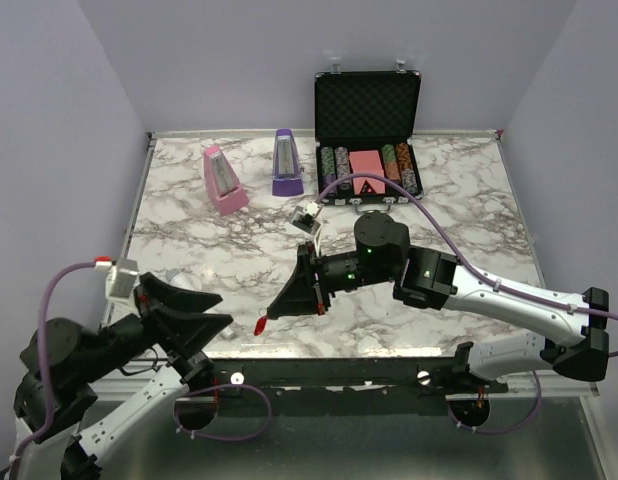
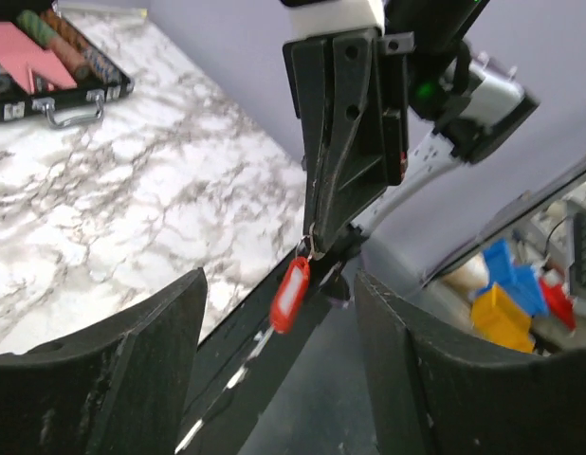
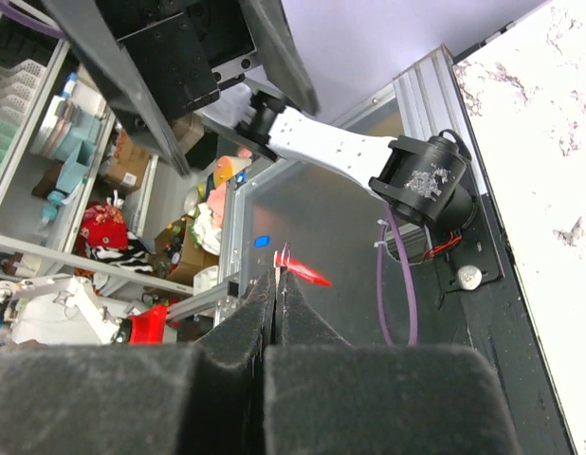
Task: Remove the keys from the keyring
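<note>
Evidently to offer it up for stripping, the right gripper (image 1: 274,313) pinches the keyring (image 2: 290,294) by its metal loop, red tag dangling past the table (image 1: 439,200) edge before the wide-spread left gripper (image 1: 226,310); keys too small to discern.

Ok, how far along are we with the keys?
Done: the right gripper is shut on the keyring, which dangles clear of the table. In hand: the open left gripper faces it, not touching. Left: pulling the keys off; none shows separated, and they are too small to make out.
</note>
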`<move>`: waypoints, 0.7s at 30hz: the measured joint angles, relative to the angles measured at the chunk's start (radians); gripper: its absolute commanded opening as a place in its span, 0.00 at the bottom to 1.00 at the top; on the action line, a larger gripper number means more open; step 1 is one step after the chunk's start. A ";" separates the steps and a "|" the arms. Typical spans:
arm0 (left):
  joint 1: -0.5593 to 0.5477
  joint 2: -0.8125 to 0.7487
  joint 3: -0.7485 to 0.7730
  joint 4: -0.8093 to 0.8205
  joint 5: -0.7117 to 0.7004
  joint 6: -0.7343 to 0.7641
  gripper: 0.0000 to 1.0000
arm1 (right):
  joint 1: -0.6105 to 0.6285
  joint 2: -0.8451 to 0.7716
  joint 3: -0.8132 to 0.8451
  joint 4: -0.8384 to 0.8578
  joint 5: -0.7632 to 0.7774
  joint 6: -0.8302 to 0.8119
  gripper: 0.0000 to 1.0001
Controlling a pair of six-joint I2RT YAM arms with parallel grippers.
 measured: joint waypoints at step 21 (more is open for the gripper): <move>0.000 -0.248 -0.402 0.503 0.025 -0.312 0.52 | 0.000 -0.013 -0.003 0.074 -0.003 -0.001 0.01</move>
